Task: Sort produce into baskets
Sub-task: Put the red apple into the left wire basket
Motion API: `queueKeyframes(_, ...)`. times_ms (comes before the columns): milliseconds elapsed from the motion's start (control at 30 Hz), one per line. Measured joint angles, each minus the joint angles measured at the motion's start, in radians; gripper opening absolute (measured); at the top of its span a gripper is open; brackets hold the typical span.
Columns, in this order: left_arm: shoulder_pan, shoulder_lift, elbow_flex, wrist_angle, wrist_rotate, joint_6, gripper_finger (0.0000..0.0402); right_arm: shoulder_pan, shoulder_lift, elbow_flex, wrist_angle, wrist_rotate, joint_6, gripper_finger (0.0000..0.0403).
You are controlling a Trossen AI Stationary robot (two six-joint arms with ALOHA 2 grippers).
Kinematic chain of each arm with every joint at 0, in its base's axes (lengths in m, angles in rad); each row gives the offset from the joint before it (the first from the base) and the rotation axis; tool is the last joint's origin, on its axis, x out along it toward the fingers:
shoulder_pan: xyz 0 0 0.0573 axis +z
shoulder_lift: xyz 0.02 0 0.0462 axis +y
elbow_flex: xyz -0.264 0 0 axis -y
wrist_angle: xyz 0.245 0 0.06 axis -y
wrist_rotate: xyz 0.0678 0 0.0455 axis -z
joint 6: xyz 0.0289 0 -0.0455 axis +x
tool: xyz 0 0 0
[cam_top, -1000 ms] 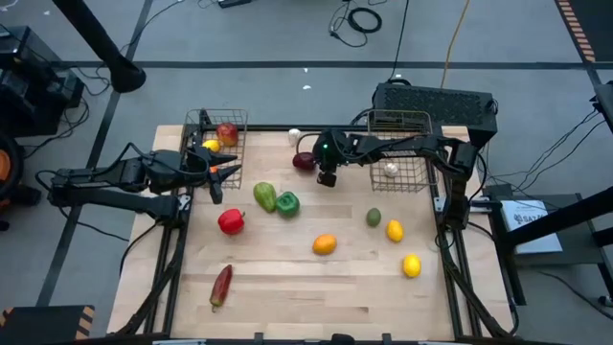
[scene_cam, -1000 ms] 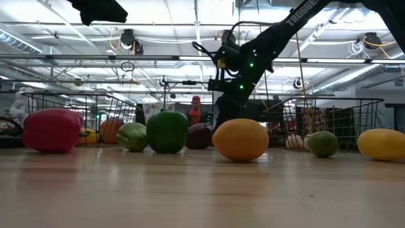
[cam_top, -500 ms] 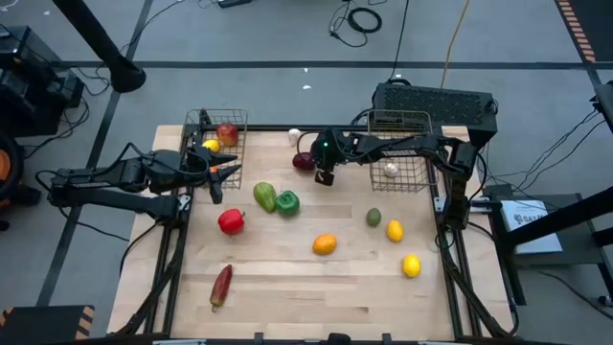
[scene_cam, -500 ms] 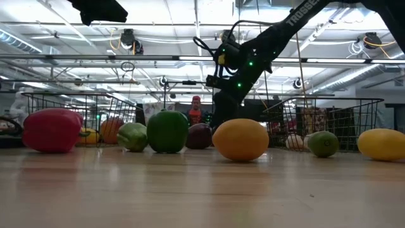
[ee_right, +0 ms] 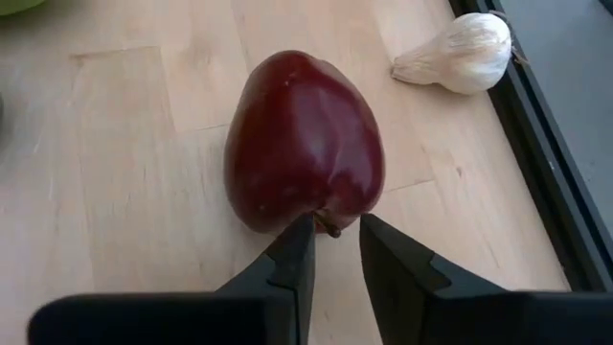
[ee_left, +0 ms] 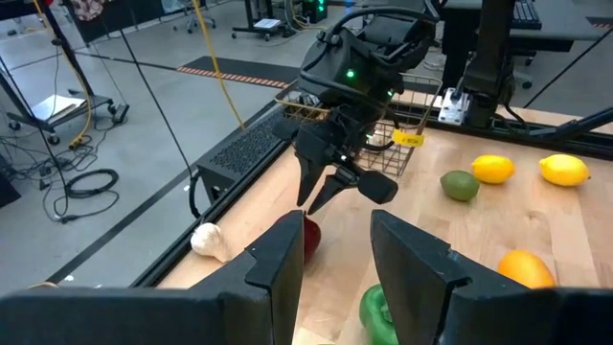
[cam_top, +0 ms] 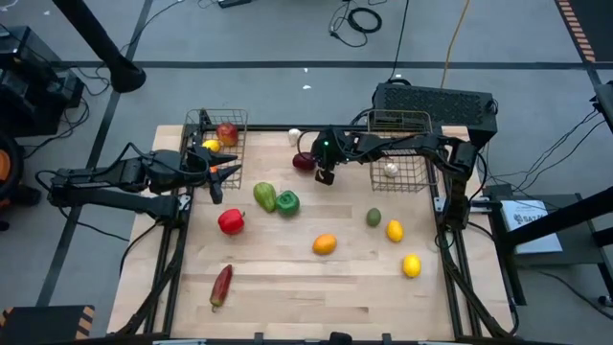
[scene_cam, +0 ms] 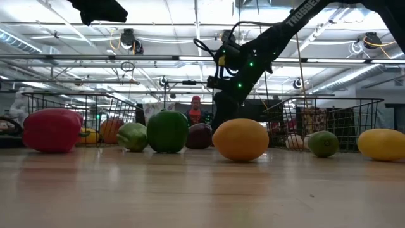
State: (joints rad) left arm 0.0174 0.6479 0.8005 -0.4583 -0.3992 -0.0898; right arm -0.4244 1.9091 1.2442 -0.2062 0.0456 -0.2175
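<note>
My left gripper (cam_top: 226,172) waits over the table's left edge beside the left basket (cam_top: 216,137), fingers parted with nothing between them; that basket already holds an apple (cam_top: 227,132) and something yellow. Moving right along the boards: a red pepper (cam_top: 231,221), a pale green fruit, a green pepper, an orange (cam_top: 325,244), a lime-green fruit (cam_top: 374,218), two lemons (cam_top: 402,247), and a dark chili (cam_top: 221,284) near the front. My right gripper (cam_top: 324,174) hovers at the dark red apple (cam_top: 304,161) near the back edge, left of the right basket (cam_top: 397,150). In the right wrist view the fingers (ee_right: 292,254) are narrowed around just the stem end of the apple (ee_right: 305,142), so I can't yet call it a grip. Risk, I'd judge: such a shallow pinch may slip off that rounded skin and roll the apple toward the garlic (ee_right: 460,54). Overhead hides this narrow bite entirely.
</note>
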Motion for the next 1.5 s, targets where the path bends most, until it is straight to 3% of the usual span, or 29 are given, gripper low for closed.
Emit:
queueKeyframes(600,0.0,0.0,0.0,0.001,0.0,0.0,0.0132,0.0,-0.001,0.0,0.0,-0.026,0.016,0.0067)
queueKeyframes(967,0.0,0.0,0.0,0.0,0.001,0.0,0.0132,-0.006,-0.001,0.0,-0.01,-0.053,0.014,0.0088)
queueKeyframes(1500,0.0,0.0,0.0,0.0,0.001,0.001,0.0132,-0.008,0.068,0.001,0.014,-0.074,0.02,0.0053)
